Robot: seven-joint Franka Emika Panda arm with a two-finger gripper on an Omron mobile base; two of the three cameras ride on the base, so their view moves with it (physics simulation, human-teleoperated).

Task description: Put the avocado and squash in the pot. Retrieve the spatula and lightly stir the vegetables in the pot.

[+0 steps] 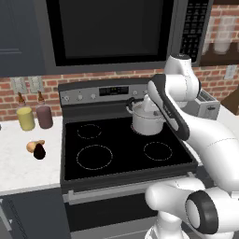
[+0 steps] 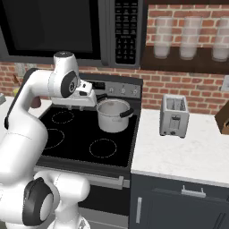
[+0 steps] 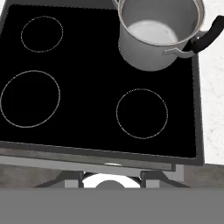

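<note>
Sitting at the far left of the left base view, on a white counter (image 1: 18, 163), are two jars, one yellow (image 1: 26, 118) and one dull purple (image 1: 44, 116), against the brick wall. Lower on that counter, at the left middle of the frame, the tan-orange squash (image 1: 33, 145) and the dark avocado (image 1: 39, 151) lie touching each other, well apart from the stove.

A black glass stove top (image 1: 121, 147) with four ring-marked burners fills the centre of the frame. The steel pot (image 1: 148, 119) stands upright on the back right burner, partly hidden by the white robot arm (image 1: 186, 116), which rises from the lower right and bends over it. A dark microwave (image 1: 109, 30) hangs above.

In the right base view the same pot (image 2: 113, 115) sits right of centre on the stove, with the robot's hand (image 2: 85, 95) just to its upper left. Further right, on a white counter, stands a silver toaster (image 2: 174, 116).

The hand view looks down on the stove; the pot (image 3: 157, 37) is at the upper right, with nothing inside and one dark handle (image 3: 209, 35) jutting right. How far the pincer is open cannot be told, and nothing is seen in its grasp.
</note>
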